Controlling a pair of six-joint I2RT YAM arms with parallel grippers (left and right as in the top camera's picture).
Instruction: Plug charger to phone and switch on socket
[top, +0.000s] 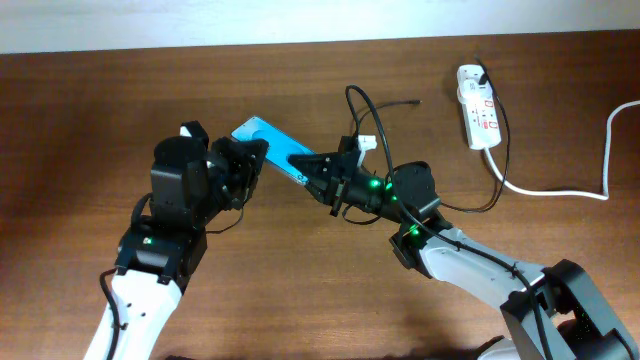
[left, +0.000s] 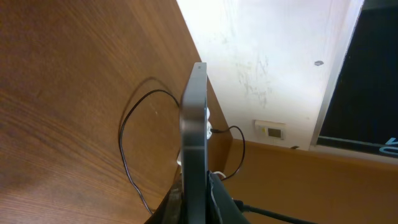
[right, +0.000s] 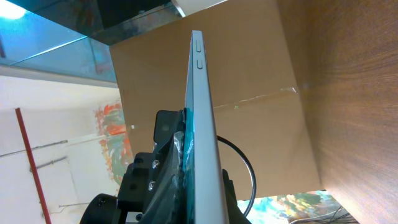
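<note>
Holding the slim, glossy slab phone (top: 262, 132) tilted above the wood-grain worktop (top: 90, 110), left fingers (top: 248, 158) and right fingers (top: 318, 172) both pinched it. Thin black charger (top: 349, 100) lay looped nearby.

The phone (top: 272, 142) sits between the left pincer (top: 250, 162) and right pincer (top: 318, 172), with the socket (top: 478, 106) well apart to its right.
</note>
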